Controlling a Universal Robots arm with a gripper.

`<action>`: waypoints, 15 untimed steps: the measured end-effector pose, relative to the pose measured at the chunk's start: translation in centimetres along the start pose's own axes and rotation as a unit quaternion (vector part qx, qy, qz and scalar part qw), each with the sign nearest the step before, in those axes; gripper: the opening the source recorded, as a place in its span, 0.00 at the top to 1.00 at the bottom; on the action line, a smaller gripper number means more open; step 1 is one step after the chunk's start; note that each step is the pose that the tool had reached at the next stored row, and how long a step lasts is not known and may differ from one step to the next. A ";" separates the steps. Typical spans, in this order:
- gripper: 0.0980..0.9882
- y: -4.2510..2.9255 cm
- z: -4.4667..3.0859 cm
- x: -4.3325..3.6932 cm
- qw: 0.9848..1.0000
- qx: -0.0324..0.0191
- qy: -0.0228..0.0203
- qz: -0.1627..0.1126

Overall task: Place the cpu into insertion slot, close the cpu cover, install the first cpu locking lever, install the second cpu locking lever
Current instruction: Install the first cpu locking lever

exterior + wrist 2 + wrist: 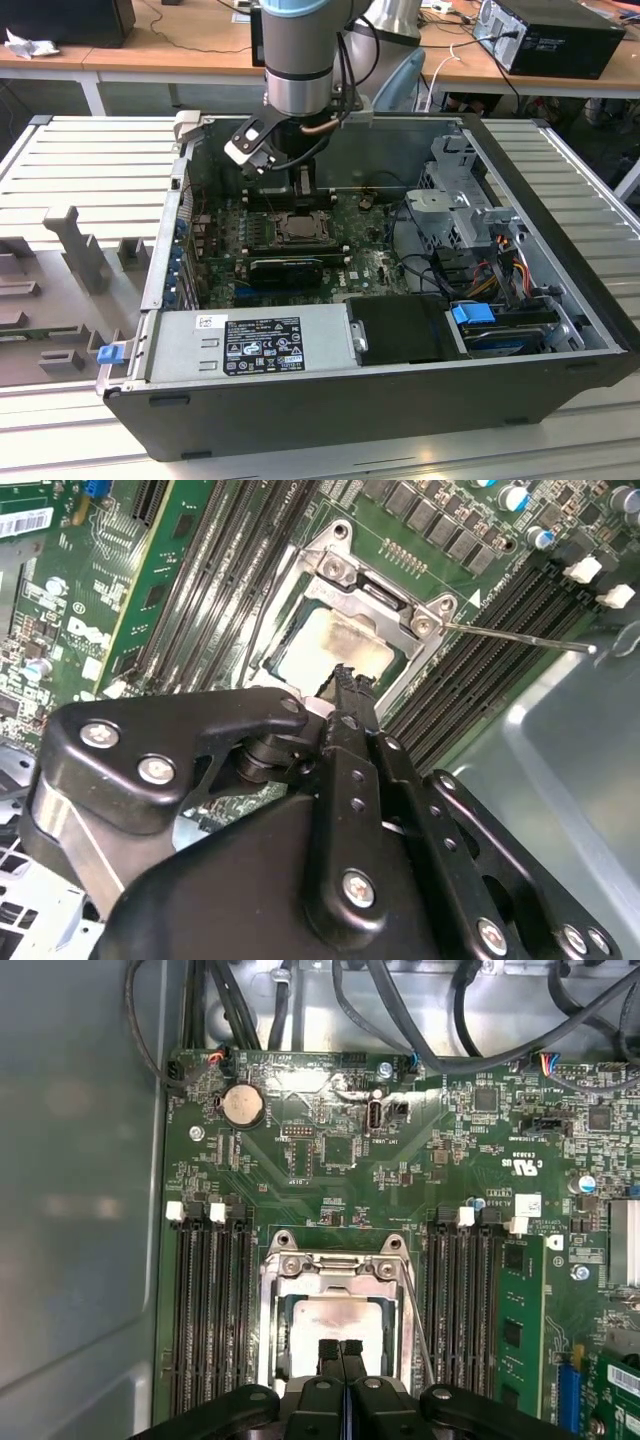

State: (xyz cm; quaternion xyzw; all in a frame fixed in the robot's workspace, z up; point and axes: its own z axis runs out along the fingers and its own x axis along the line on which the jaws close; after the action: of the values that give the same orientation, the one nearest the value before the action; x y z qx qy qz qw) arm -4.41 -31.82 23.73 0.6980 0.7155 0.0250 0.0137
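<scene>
Hangs low over the green motherboard (300, 1180) with the pincer (340, 1348) squeezed narrow and holding nothing, tips just above the cpu (335, 1315) lying flat in the insertion slot (298, 229) under the cpu cover (335, 1263), seemingly folded down. Looks set to poke or push a small part and not to grab, maybe because of the thin locking lever (520, 637) poking out sideways, likely not hooked down yet. Cannot tell about any touch between tips and cpu, nor see the near side of the slot behind the black pincer body, nor make out a second lever for sure.
</scene>
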 end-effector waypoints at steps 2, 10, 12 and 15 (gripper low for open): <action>0.99 0.02 -0.38 0.01 1.000 0.000 0.000 0.000; 0.99 0.16 -2.89 0.05 1.000 0.000 0.000 0.000; 0.99 0.23 -4.15 0.06 1.000 0.000 0.000 0.000; 0.99 0.24 -4.51 0.07 1.000 0.000 0.000 -0.005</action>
State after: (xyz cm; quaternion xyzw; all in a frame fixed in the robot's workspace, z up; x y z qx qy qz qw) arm -4.41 -31.82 28.25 0.6947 0.7187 0.0253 0.0135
